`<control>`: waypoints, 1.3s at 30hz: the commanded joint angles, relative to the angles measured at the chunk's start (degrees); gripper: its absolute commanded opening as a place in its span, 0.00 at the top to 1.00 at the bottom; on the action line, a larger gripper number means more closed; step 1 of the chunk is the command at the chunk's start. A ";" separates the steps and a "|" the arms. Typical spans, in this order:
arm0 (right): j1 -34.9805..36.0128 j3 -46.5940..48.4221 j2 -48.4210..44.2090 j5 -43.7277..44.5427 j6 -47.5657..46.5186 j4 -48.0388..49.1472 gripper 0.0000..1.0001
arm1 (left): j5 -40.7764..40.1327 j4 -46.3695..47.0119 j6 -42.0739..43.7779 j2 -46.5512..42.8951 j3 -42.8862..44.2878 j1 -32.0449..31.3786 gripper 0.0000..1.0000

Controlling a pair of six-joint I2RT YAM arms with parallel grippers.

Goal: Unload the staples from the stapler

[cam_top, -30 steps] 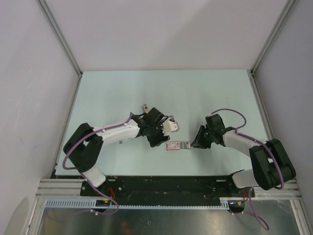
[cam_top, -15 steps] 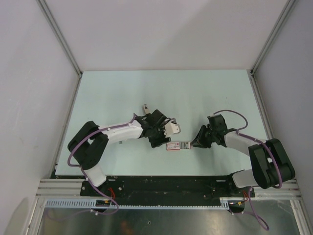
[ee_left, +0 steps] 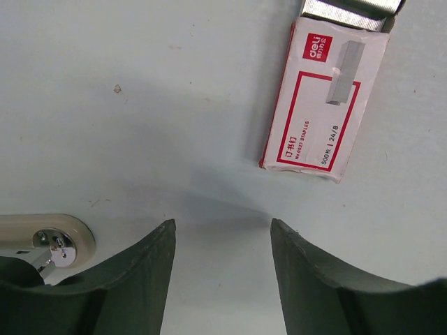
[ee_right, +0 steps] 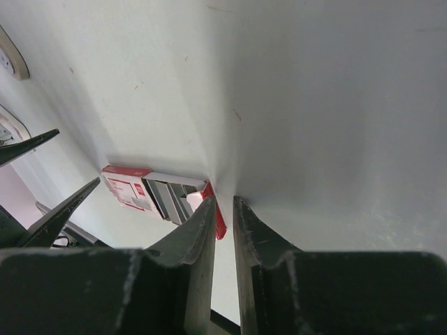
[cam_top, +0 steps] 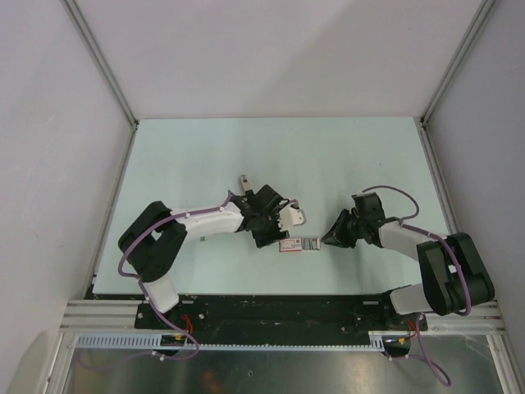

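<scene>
Two things differ: the left gripper (ee_left: 222,227) has slid slightly right, and its elbow has shifted with it. The staple box (ee_left: 325,105) has not moved. Left jaws stand open and empty. The right gripper (ee_right: 223,202) is at the box's red end flap. The stapler (cam_top: 244,178) lies just beyond the left wrist, on its far side. Bare table (cam_top: 344,156) stretches far and left, and the box sits close to the near edge.
</scene>
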 commanded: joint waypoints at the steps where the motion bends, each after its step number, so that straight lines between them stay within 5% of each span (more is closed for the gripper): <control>1: -1.35 -1.51 -2.03 -0.59 0.50 0.79 0.78 | -0.73 1.55 1.19 0.28 1.63 -0.36 0.39; 21: -1.65 -3.73 -3.01 -4.72 2.63 4.86 0.72 | -0.82 1.56 1.00 1.38 2.74 -0.68 0.39; 39: 0.65 -3.53 0.61 -5.49 4.72 11.12 0.88 | -1.05 1.57 1.99 3.60 5.61 -1.50 0.39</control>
